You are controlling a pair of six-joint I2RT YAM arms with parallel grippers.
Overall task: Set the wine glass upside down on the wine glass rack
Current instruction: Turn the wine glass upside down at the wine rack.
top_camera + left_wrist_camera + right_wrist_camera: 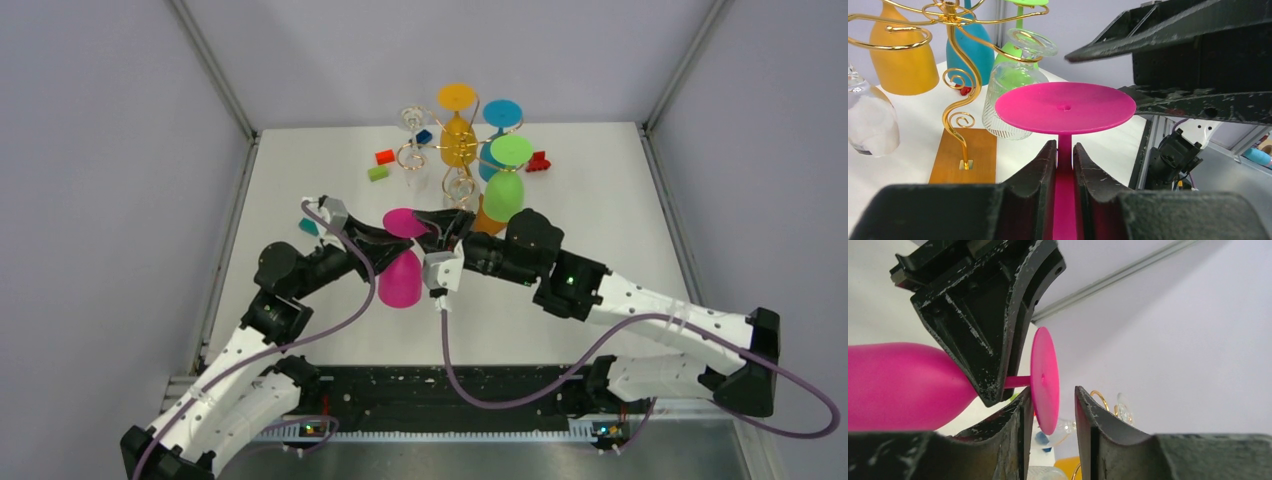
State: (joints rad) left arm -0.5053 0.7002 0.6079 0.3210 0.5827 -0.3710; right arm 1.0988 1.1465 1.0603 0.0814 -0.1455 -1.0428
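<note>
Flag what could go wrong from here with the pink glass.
1. The left gripper clamps only the thin stem of the pink wine glass, so the bowl could swing or slip.
2. The right gripper's open jaws flank the foot; pulling away sideways could knock it.
3. The wine glass rack is crowded: the green glass and clear glass on it could be bumped.

You are looking at a white surface enclosed by pale walls on three sides. At its far middle stands the wine glass rack, carried on a flat, orange-brown wooden base. To the left of the rack you will find a red block, a green block just beside it and, farther back, a blue block. A second red block lies to the rack's right. A small teal piece sits near the left edge.
</note>
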